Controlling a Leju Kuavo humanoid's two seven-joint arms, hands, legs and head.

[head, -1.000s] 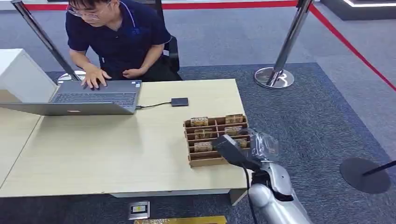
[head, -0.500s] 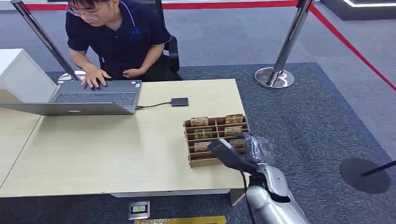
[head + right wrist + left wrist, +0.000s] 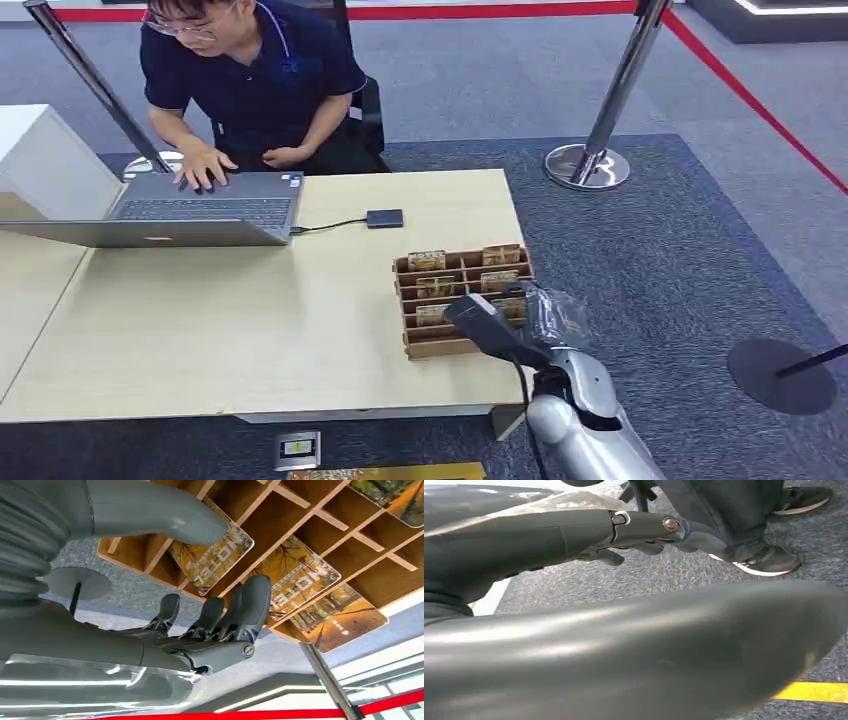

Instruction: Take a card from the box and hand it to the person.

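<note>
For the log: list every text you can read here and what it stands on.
"HOTEL": on two cards in the box, seen in the right wrist view.
Third card: small print, too small to read.
Cards in the head view: too small to read.
Laptop: no readable text.

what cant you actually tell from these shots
- Head view: the right hand covers the near right part of the box, so contact with a card is hidden.
- Right wrist view: fingers hover by the cards; touching or apart is unclear, and the print is partly covered.
- Left wrist view: some of the left hand's fingers are partly hidden by its index finger.
- Head view: the laptop screen faces away.
</note>
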